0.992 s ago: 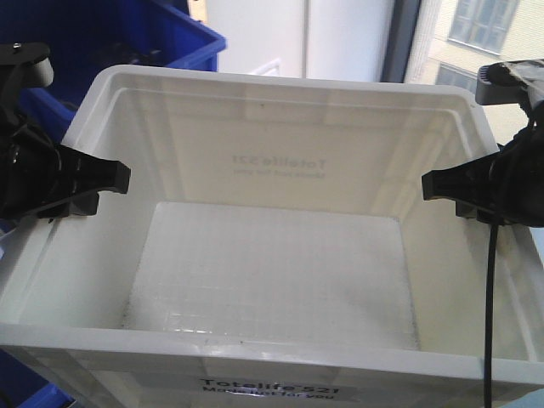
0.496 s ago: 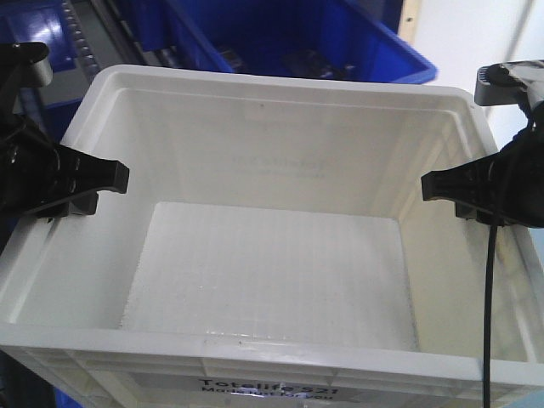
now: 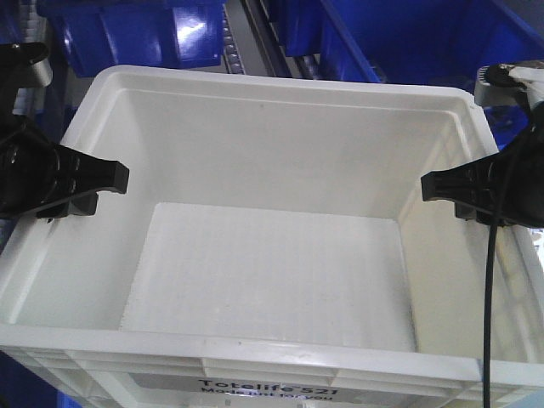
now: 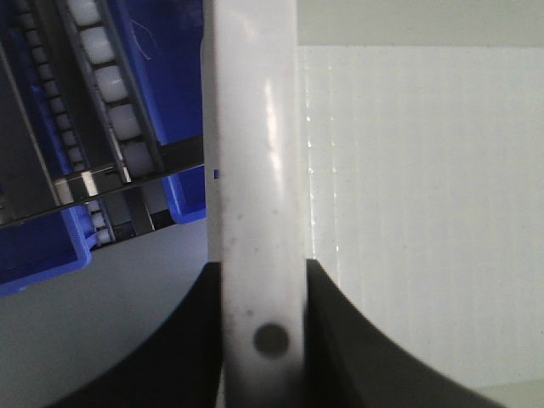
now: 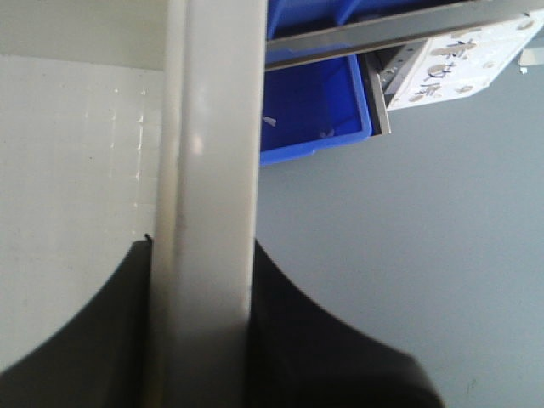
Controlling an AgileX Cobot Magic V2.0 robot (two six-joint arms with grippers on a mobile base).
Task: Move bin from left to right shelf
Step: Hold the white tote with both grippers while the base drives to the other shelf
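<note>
white bin [image 3: 272, 161] hangs level because left claw [image 4: 259, 340] and right claw [image 5: 200, 340] each pinch shut on an opposite side rim.

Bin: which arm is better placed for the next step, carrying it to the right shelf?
Neither alone. The left gripper is shut on the left rim of the bin, and the right gripper on its right rim, at about the same height. The carry likely needs both.
</note>
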